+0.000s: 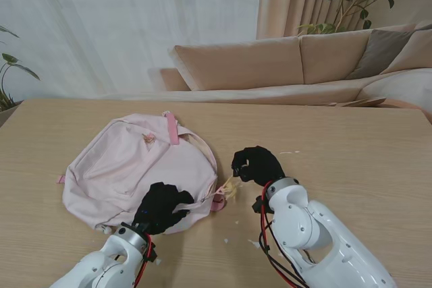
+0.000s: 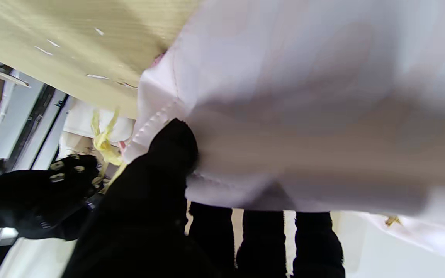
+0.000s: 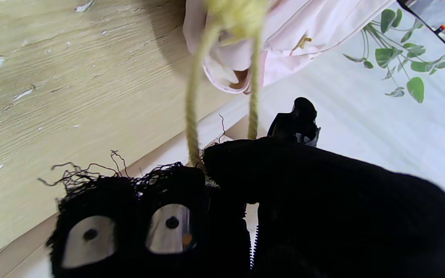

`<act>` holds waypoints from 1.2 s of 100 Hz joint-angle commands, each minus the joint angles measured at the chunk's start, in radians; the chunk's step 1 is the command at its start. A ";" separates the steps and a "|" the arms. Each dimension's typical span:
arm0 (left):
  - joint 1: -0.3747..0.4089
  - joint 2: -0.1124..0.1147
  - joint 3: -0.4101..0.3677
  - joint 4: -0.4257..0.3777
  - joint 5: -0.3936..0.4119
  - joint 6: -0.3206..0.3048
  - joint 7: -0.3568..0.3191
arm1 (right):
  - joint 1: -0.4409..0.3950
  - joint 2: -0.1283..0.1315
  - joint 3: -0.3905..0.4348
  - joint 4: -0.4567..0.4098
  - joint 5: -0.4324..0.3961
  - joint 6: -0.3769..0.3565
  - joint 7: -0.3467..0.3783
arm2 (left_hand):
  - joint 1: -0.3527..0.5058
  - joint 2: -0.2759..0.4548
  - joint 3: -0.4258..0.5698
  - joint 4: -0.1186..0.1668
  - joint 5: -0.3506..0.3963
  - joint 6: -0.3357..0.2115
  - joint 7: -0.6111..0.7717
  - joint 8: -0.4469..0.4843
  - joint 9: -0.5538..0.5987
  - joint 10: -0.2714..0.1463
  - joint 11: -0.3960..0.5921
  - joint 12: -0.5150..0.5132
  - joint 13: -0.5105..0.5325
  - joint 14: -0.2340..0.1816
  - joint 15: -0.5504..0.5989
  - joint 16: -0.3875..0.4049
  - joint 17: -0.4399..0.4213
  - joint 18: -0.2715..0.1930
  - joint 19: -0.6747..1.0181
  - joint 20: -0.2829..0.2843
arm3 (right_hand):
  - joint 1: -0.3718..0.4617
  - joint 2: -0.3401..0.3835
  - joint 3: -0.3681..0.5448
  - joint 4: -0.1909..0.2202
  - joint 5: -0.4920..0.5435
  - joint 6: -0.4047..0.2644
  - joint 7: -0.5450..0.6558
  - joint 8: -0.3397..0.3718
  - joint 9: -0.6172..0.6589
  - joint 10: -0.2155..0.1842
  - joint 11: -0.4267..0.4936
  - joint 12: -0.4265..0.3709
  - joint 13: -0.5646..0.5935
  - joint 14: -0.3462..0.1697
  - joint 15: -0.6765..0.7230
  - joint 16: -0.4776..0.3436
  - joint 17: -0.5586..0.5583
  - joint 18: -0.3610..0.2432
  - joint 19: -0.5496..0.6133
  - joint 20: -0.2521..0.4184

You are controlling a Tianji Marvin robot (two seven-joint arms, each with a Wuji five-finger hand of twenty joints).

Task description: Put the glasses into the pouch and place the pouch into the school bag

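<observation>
Item: soft pale-pink fabric school bag (image 1: 135, 166), lying flat on the light wood-grain counter (image 1: 351, 146), toward the robot's left. Pink loop handle at its far edge.

Item: left hand (image 1: 162, 207), black-gloved, closed on the bag's near right edge. The left wrist view shows a thumb (image 2: 168, 154) pressed on the stitched seam with the other fingers under the cloth.

Item: right hand (image 1: 256, 164), black-gloved, just beside the bag's right edge, curled shut and pinching a yellow braided cord (image 3: 191, 116). The cord runs taut from the fingers to a knot at the bag's pale cloth opening. Whether it belongs to the pouch or to the bag's closure cannot be told.

Items not seen: glasses; pouch as a distinct body. Probably already inside the bag or hidden by cloth.

Handling note (judgement): the step appears to be seating or closing at the bag mouth. Left hand should anchor the seam firmly; right hand should draw the cord slowly, along the counter, avoiding dragging the bag.
</observation>
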 commanded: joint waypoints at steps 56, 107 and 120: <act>0.228 0.016 -0.329 -0.078 0.065 -0.403 -0.049 | 0.124 -0.004 -0.022 0.148 -0.042 0.062 0.021 | 0.088 0.040 0.068 -0.011 0.185 -0.157 0.169 0.429 0.065 -0.002 0.177 0.115 0.070 -0.010 0.134 0.064 0.022 0.005 0.252 -0.044 | 0.039 0.223 0.054 0.046 0.036 -0.039 0.035 0.019 0.461 -0.049 0.251 0.025 0.041 -0.030 0.052 0.011 0.013 -0.013 0.295 0.013; 0.266 0.030 -0.460 -0.125 -0.032 -0.492 -0.271 | 0.150 -0.012 -0.020 0.189 0.000 0.054 0.013 | -0.248 -0.018 0.214 -0.006 -0.203 -0.114 -0.121 0.111 -0.286 -0.054 0.049 -0.275 -0.071 -0.046 -0.072 -0.031 -0.054 -0.005 0.038 -0.064 | 0.041 0.223 0.054 0.038 0.036 -0.040 0.039 0.018 0.460 -0.049 0.254 0.021 0.041 -0.029 0.053 0.010 0.013 -0.013 0.294 0.014; 0.265 0.030 -0.477 -0.165 -0.044 -0.459 -0.298 | 0.115 -0.009 -0.004 0.149 -0.003 0.036 0.009 | -0.604 -0.038 0.251 0.024 -0.365 -0.002 -0.322 -0.056 -0.466 -0.037 -0.049 -0.421 -0.171 -0.047 -0.220 -0.098 -0.078 -0.006 -0.152 -0.094 | 0.040 0.224 0.055 0.038 0.035 -0.041 0.039 0.017 0.460 -0.050 0.254 0.020 0.041 -0.029 0.053 0.010 0.012 -0.013 0.294 0.014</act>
